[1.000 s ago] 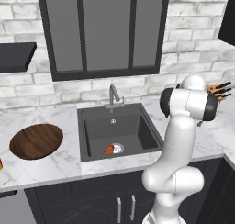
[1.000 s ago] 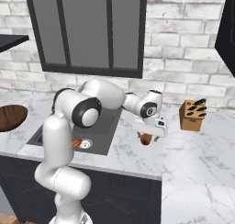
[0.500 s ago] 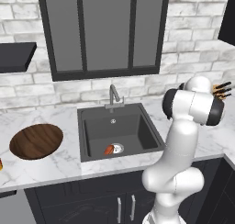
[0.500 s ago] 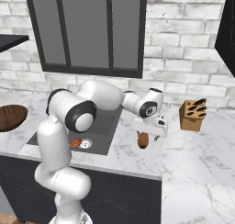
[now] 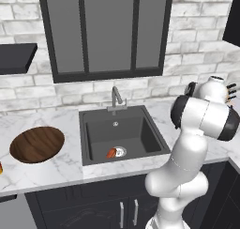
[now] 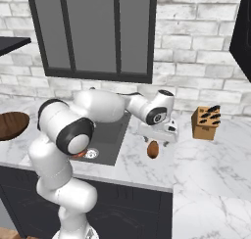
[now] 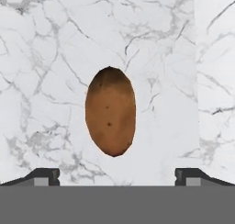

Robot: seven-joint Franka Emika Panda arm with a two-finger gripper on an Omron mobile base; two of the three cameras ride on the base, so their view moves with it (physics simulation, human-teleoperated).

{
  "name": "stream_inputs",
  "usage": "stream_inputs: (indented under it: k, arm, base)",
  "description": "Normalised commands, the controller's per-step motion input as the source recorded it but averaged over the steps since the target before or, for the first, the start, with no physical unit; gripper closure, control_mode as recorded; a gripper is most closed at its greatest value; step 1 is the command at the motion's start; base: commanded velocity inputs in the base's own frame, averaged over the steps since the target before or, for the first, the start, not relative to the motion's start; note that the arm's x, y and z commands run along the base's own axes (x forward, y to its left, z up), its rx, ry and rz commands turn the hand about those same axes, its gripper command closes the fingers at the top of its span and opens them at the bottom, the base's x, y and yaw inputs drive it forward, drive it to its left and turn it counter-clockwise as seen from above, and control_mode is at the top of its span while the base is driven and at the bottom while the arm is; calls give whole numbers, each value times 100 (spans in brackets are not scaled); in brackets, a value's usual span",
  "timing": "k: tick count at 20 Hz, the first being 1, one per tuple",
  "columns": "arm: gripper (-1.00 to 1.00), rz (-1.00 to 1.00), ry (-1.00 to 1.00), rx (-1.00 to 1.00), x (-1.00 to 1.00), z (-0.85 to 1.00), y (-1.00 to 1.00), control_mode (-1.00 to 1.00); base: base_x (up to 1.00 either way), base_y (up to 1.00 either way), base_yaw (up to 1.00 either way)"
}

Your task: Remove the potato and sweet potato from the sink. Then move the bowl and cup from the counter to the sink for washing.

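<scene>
Kitchen: white brick wall, dark cabinets and a marble counter (image 6: 206,164), with the sink (image 5: 123,135) set into it as the fixed landmark.

Tool: the tool (image 6: 157,138) hangs over the counter just right of the sink, jaws spread wide and holding nothing; its two tips (image 7: 45,176) stand well apart in the hand view.

Potato: the potato (image 6: 153,149) sits directly under the tool, right of the sink and out of the basin; whether it has fully settled on the marble or hangs just above it cannot be told.

Sweet potato: the sweet potato (image 5: 111,153) lies on the sink floor, touching the silver drain (image 5: 120,151).

Bowl: the bowl (image 5: 37,144) rests on the counter left of the sink, well apart from it.

Cup: a sliver of orange at the far left edge of the left base view, beyond the bowl from the sink, may be the cup; too little shows to be sure.

Knife block: the knife block (image 6: 205,122) stands on the counter further right of the sink, beyond the potato.

Risk one: the rounded potato could roll on the smooth marble, back toward the sink or toward the counter's front edge.

Risk two: a low sweep of the tool back toward the sink could knock the potato along.

Risk three: the sweet potato, small and pressed against the drain, could slip from a grip that catches the drain rim.
</scene>
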Motion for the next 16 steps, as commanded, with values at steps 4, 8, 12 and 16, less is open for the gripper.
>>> stream_inputs:
  k: [4, 8, 12, 16]
  arm:
    - [-100, 1, -8, 0, -23, 28, 22, -100]
    - [-100, 2, -5, -2, -13, 29, 25, -100]
    - [-100, 2, -1, -7, -11, 29, 28, -100]
    - [-100, 0, 0, -9, -13, 21, 29, -100]
  base:
    - [0, 0, 0]
    - [0, 0, 0]
    - [0, 0, 0]
    - [0, 0, 0]
